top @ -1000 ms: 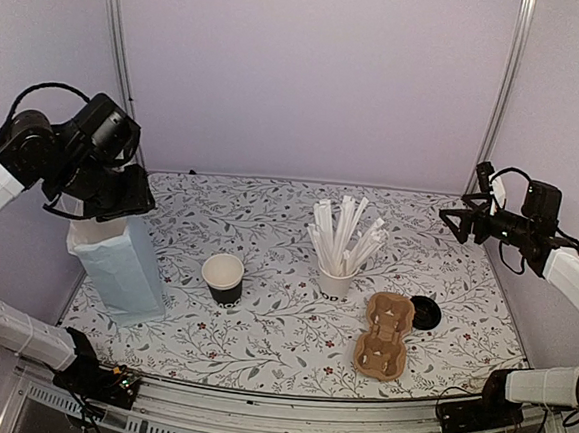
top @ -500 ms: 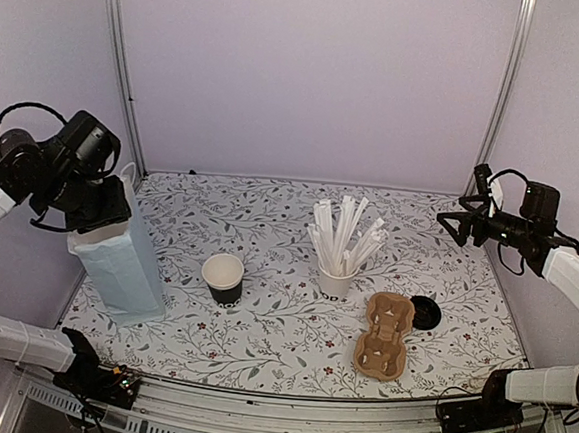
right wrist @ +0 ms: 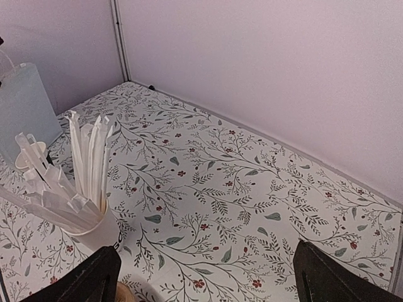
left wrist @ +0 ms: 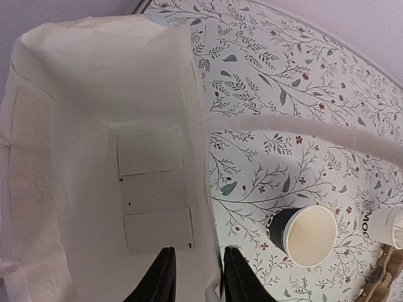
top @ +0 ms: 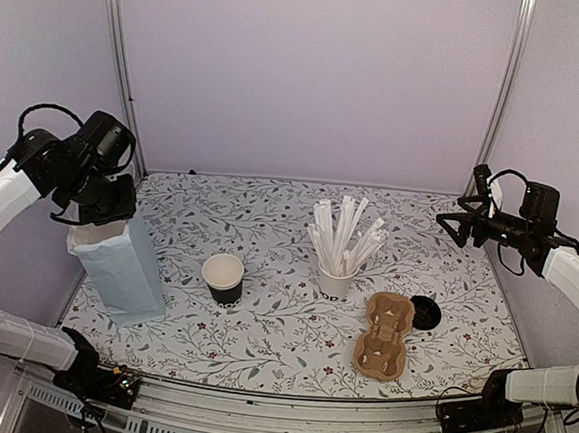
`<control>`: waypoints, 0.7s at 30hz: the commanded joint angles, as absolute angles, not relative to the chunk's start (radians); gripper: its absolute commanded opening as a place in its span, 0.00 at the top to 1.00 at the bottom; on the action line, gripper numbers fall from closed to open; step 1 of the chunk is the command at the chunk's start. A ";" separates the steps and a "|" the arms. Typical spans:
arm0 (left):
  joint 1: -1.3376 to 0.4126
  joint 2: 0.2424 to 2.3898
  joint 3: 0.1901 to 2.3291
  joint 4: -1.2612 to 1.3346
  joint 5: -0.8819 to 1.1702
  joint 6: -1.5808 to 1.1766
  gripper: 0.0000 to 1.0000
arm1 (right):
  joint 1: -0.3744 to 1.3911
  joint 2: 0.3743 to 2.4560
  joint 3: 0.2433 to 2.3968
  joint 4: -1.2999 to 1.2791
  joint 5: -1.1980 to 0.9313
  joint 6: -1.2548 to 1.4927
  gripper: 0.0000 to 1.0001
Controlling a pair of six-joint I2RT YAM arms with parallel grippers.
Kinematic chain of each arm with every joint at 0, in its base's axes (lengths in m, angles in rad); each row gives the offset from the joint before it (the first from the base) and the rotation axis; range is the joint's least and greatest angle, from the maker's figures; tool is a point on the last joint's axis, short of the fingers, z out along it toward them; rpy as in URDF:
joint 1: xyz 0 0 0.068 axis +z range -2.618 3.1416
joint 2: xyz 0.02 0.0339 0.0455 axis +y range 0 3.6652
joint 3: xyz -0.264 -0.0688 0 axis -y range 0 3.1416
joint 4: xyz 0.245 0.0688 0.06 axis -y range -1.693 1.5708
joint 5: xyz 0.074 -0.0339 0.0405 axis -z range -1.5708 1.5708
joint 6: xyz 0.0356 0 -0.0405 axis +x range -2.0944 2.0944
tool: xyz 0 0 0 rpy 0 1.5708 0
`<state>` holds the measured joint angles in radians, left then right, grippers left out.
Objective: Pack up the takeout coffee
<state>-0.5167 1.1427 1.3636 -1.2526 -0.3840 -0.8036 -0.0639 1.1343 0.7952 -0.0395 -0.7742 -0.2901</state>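
The takeout coffee [top: 223,278] is a small black cup with a white rim, standing upright and uncovered on the table left of centre; the left wrist view shows it [left wrist: 305,234] to the right of the bag. A pale blue paper bag [top: 117,268] stands open at the far left. My left gripper [top: 102,218] hangs over its mouth. Its jaws [left wrist: 197,280] are open with a narrow gap and straddle the bag's right wall [left wrist: 200,189], one finger inside and one outside. My right gripper [top: 448,222] floats high at the right, wide open and holding nothing [right wrist: 208,277].
A white cup of tall wrapped sticks [top: 337,278] stands mid-table, also in the right wrist view [right wrist: 94,229]. A brown pulp cup carrier [top: 385,334] lies at the right front, with a black lid [top: 424,312] beside it. Purple walls enclose the floral table [top: 260,335].
My left gripper has shifted about above the bag's mouth and its jaws have narrowed around the bag's wall. The right arm has barely moved.
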 commanded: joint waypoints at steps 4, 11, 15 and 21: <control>-0.422 1.185 1.355 -1.132 -0.356 -0.656 0.89 | -0.060 1.140 0.780 -0.048 -0.791 -0.303 0.01; -0.400 1.297 1.416 -0.928 -0.457 -0.367 1.00 | -0.060 1.163 0.784 -0.056 -0.788 -0.314 0.01; -0.398 1.379 1.456 -0.746 -0.441 -0.132 1.00 | -0.060 1.165 0.781 -0.054 -0.765 -0.325 0.01; -0.394 1.567 1.612 -0.697 -0.410 0.048 1.00 | -0.060 1.177 0.787 -0.066 -0.757 -0.331 0.01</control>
<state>-0.4080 1.4769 1.5085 -0.7990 -0.4267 -0.1425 -0.0639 1.1648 0.7948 -0.0494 -0.7650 -0.3157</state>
